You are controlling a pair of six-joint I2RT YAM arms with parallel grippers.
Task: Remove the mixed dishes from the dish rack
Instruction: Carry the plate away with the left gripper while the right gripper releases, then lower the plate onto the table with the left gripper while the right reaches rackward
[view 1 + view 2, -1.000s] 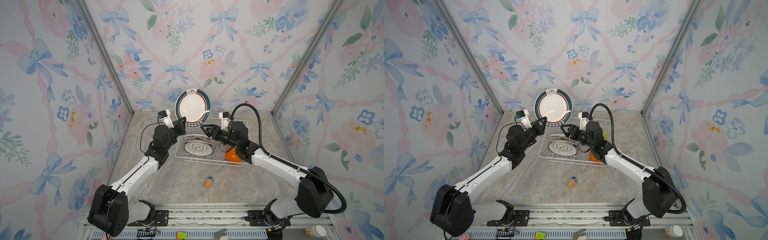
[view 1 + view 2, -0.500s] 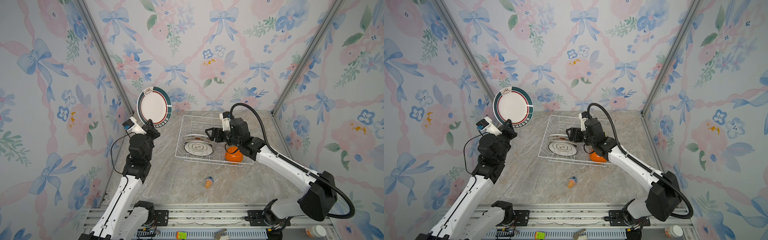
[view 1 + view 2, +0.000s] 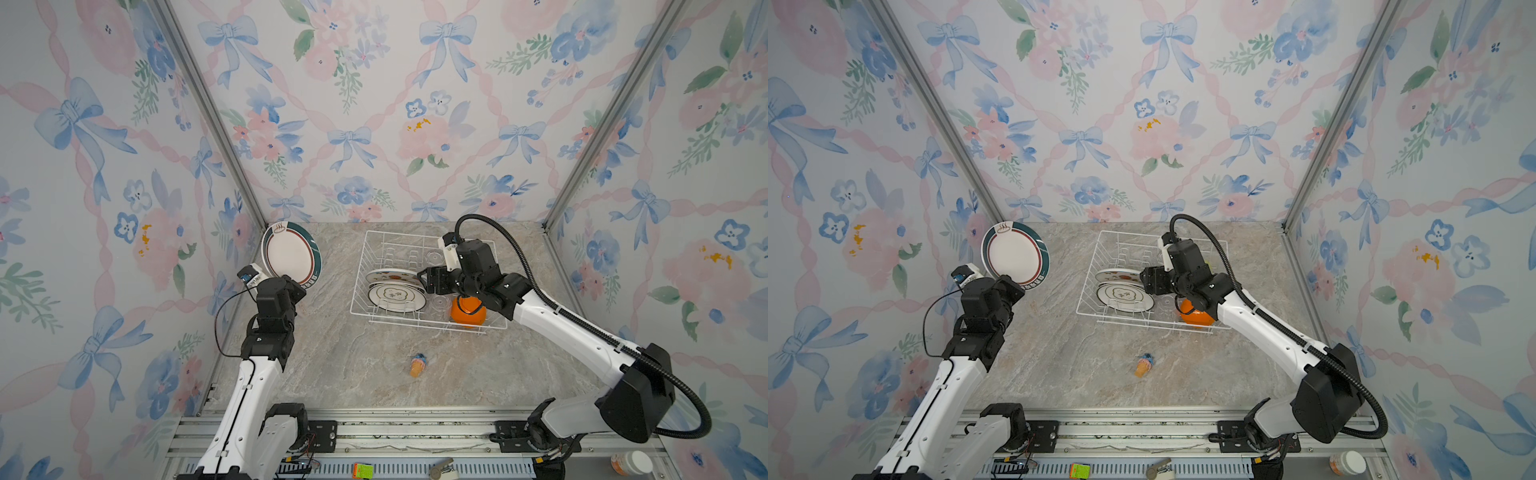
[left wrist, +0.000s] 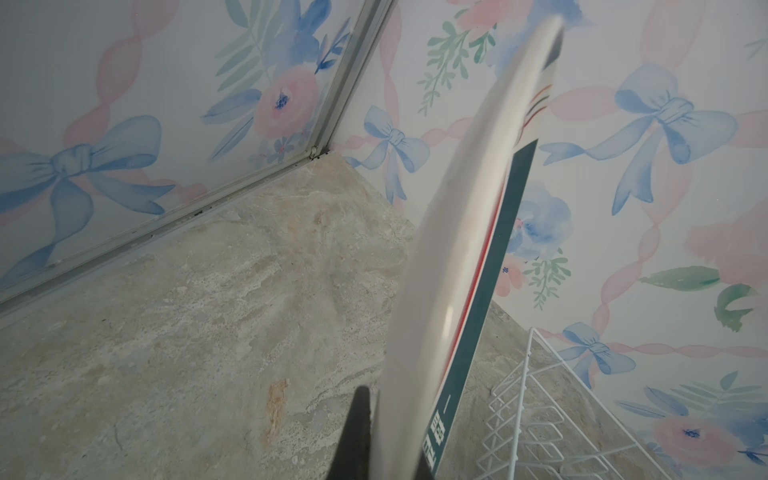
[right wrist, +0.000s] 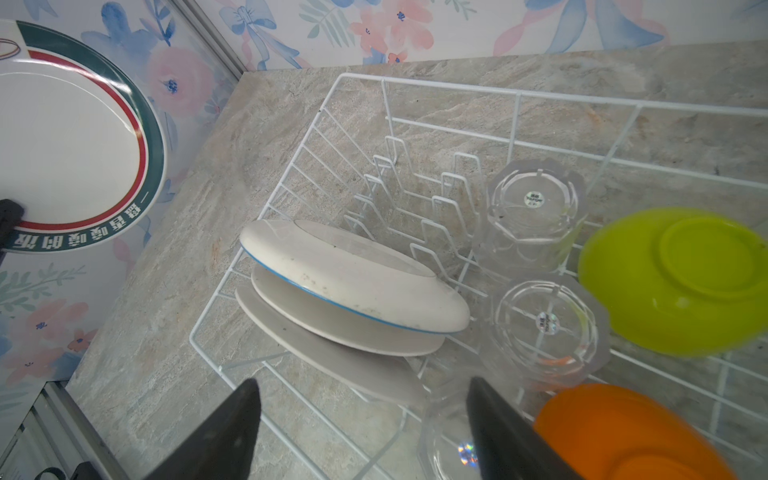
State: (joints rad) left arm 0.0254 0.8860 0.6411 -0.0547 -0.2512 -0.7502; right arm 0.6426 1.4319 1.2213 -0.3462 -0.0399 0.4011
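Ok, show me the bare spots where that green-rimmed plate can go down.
Bare marble lies between the left wall and the dish rack, below the held plate. The front strip is free except the small toy. Crowded: the rack's front, full of dishes.

Green-rimmed plate — in left hand

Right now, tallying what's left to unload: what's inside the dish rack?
Three leaning plates, three clear glasses, an upturned lime-green bowl and an orange bowl. Anything under the bowls is covered.

I see the marble tabletop bearing the dish rack at back, small toy lying out front.
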